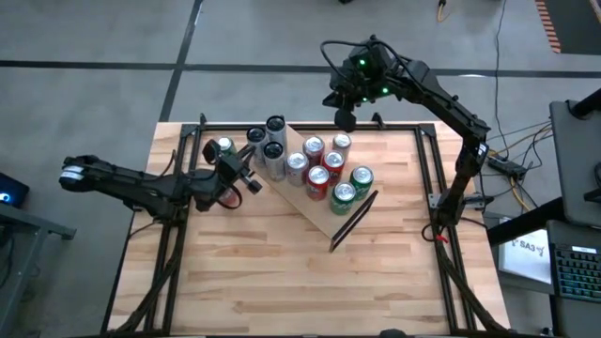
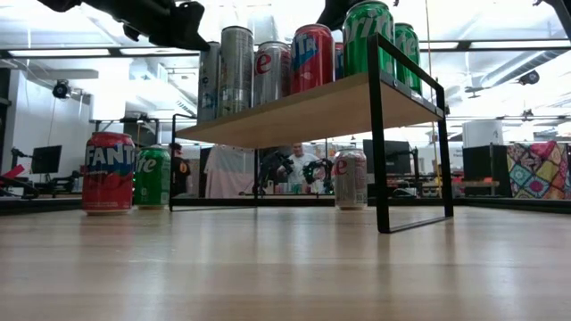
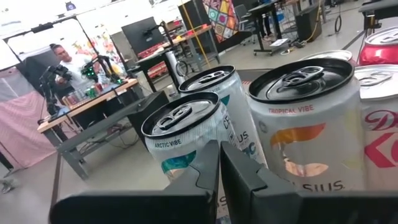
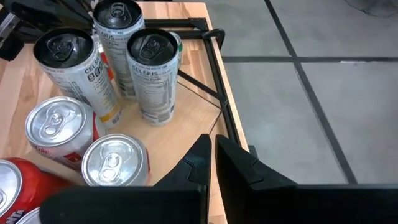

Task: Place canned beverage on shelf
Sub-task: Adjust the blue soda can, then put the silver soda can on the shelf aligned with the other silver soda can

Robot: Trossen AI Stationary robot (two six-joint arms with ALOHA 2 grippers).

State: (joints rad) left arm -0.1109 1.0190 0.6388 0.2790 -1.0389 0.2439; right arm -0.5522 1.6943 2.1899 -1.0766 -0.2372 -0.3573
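The plank tabletop (image 1: pixel 282 272) carries a black rail frame (image 1: pixel 434 202) along its edges, with grey floor (image 1: pixel 113 56) around it. To one side stand a laptop (image 1: pixel 575 272) and a tangle of cables (image 1: pixel 521 150). Across the room, a person (image 3: pixel 65 59) sits behind a long workbench (image 3: pixel 93 102) (cluttered with small items too far off to make out). A dark monitor (image 2: pixel 45 159) stands at one wall, and a bright patchwork cloth (image 2: pixel 538 169) hangs at the other. Ceiling light strips (image 2: pixel 89 53) run overhead.
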